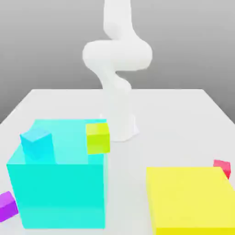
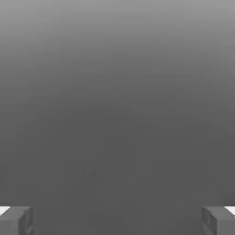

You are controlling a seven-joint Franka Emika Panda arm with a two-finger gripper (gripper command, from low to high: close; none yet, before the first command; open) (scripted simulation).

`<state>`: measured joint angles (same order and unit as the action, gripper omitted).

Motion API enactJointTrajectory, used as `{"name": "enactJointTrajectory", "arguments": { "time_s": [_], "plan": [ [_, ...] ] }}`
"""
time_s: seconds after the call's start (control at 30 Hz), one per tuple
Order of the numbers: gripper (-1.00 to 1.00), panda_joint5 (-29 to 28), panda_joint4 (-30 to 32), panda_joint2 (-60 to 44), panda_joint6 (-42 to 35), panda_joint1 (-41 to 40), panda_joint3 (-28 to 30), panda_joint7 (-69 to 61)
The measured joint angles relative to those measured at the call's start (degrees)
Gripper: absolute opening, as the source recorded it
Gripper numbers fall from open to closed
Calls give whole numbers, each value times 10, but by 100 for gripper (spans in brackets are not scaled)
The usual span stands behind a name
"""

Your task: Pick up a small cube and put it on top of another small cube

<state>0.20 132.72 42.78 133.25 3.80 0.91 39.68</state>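
Red cube point(image 1: 222, 167) sits behind the yellow block point(image 1: 190, 198), touching its far corner; purple cube point(image 1: 8, 205) lies well apart, beside the cyan block point(image 1: 59, 188). Hand point(image 2: 117, 220) spread wide, empty.

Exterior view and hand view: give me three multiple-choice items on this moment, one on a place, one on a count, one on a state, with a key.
1. Where is the red cube?
A. on the cyan block
B. behind the yellow block, at the exterior view's right
C. beside the purple cube

2. How many small cubes are there?
A. two
B. three
C. four

3. How is the gripper?
A. open, holding nothing
B. shut on the red cube
C. shut on the purple cube

Key: 1 B, it peeks out past the yellow block's far corner. 2 C: red, purple cube, small cyan cube, yellow-green cube. 3 A, the fingers stand wide apart with nothing between.
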Motion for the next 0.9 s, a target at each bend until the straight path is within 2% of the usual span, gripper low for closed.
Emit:
{"name": "enactJointTrajectory", "arguments": {
  "time_s": [0.5, 0.9],
  "plan": [
    [0, 28, 56, -184, 88, 210, 40, -382],
    [0, 58, 101, -331, 158, 337, 32, -690]
  ]
}}
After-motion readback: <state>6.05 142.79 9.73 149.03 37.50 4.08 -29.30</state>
